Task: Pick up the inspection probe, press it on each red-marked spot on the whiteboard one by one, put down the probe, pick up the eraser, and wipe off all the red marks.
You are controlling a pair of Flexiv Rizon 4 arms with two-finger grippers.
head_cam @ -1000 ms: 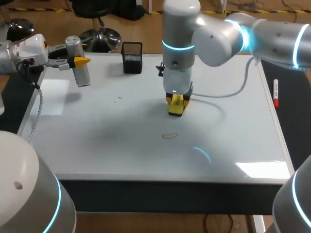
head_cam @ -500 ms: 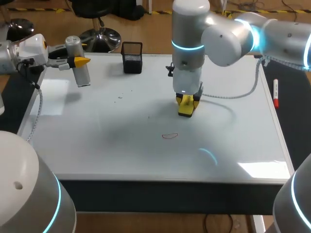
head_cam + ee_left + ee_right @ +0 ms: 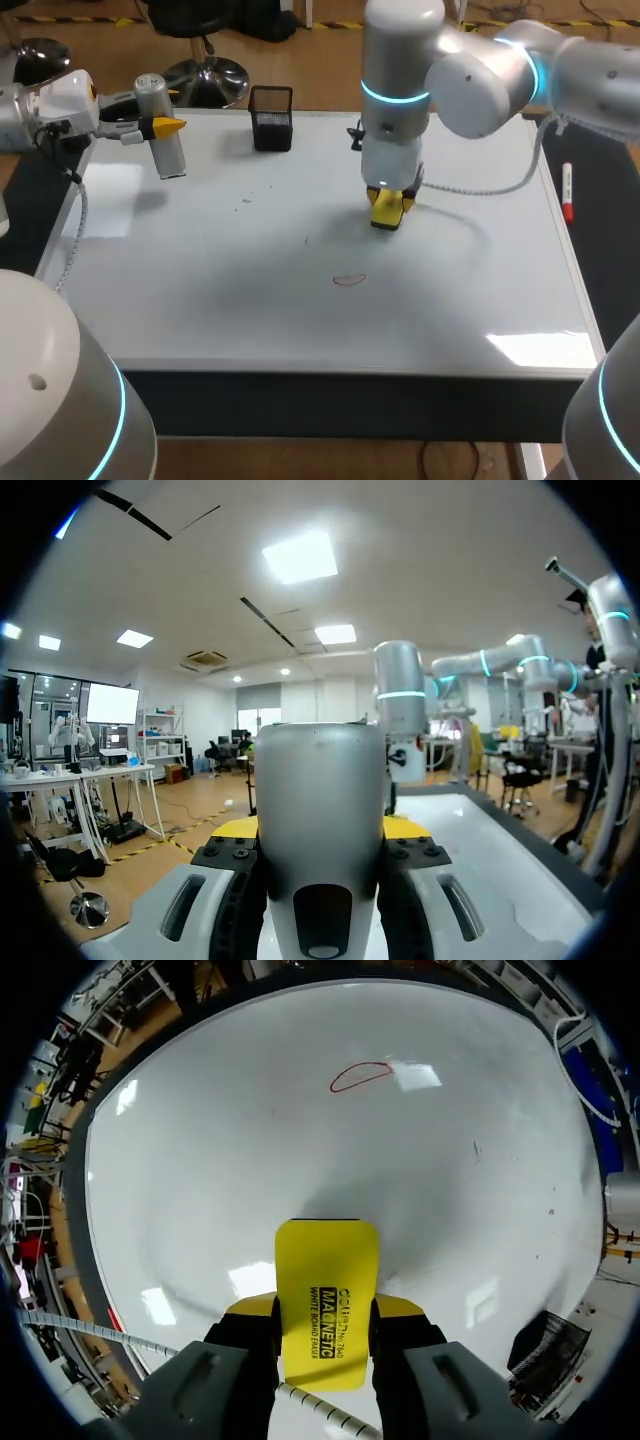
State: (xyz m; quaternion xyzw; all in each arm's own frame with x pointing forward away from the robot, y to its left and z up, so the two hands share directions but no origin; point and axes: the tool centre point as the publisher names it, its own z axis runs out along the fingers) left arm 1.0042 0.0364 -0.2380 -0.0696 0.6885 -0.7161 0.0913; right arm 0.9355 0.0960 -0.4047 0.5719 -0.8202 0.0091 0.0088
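1. since a second ago, in the head view, the right gripper (image 3: 390, 205) has carried the eraser (image 3: 386, 221) rightward and toward the far edge of the whiteboard (image 3: 230, 290), away from the red mark (image 3: 349, 280). the left gripper (image 3: 163, 127) has not shifted: it sits at the far left corner holding the probe (image 3: 168, 150) upright, near a black mesh holder (image 3: 272, 118).
2. left wrist view: the left gripper (image 3: 320, 832) is clamped on the grey probe (image 3: 320, 780), one finger on each side.
3. right wrist view: the right gripper (image 3: 326, 1312) grips the yellow eraser (image 3: 327, 1300) by its sides. the red mark (image 3: 360, 1075) lies well ahead of it on the whiteboard (image 3: 230, 1170). whether the eraser touches the board i cannot tell.
4. progress, as i judge it: the eraser is picked up and only one red loop shows, so wiping looks mostly done. that loop is left to wipe, and the probe is not yet set down.
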